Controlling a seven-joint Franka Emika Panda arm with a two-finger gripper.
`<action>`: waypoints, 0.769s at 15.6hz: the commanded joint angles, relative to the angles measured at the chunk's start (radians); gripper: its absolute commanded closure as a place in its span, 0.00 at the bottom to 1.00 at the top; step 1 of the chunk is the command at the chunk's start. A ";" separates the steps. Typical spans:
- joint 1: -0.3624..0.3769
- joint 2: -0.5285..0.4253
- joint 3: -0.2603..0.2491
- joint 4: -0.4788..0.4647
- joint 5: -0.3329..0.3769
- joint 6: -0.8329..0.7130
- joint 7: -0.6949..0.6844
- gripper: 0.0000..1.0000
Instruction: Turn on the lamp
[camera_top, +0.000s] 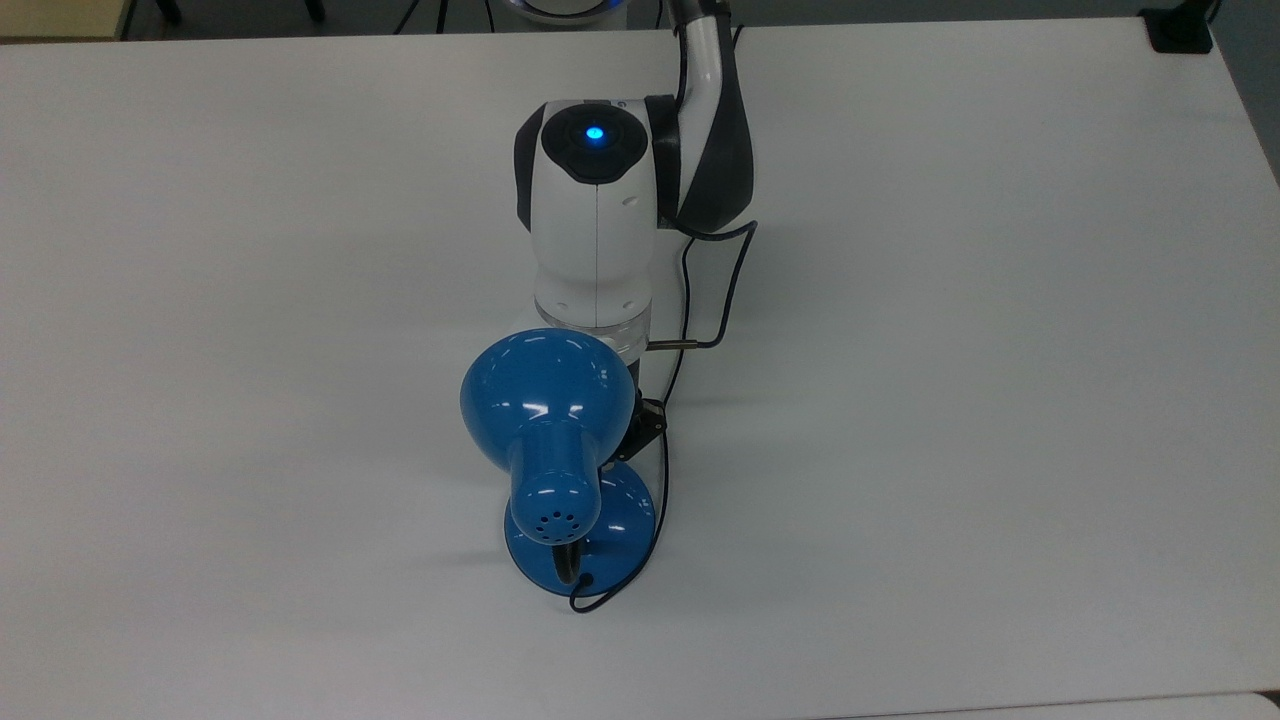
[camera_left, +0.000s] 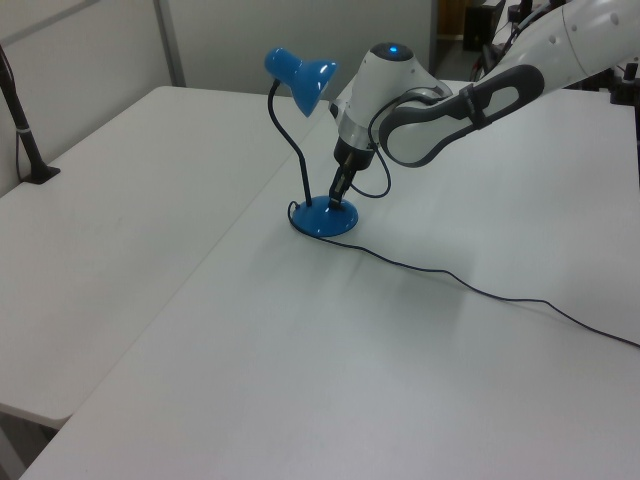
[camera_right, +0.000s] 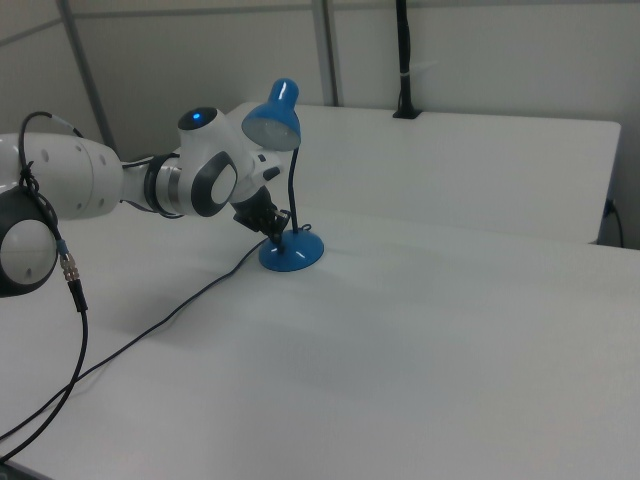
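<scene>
On white table (camera_left: 250, 380): blue lamp (camera_left: 322, 218) upright, shade (camera_top: 546, 400) high on curved black neck. Gripper (camera_left: 337, 202) angled down onto round base, beside the neck, tip touching or nearly so. Black cord (camera_left: 480, 290) trailing off across table toward the left view's right.

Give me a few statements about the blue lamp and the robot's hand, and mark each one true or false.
1. The lamp stands upright on the white table. True.
2. The hand hovers above the lamp's shade. False: it is down at the lamp's round base.
3. A thin black cord trails from the base across the table. True.
4. The lamp lies tipped on its side. False: its base sits flat.
5. The lamp's shade is red. False: it is blue.
</scene>
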 joint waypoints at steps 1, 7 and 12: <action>0.004 0.031 -0.010 0.024 0.001 0.036 0.014 1.00; 0.007 0.030 -0.010 0.018 0.000 0.036 0.009 1.00; 0.010 -0.038 -0.017 0.015 0.010 0.022 0.011 1.00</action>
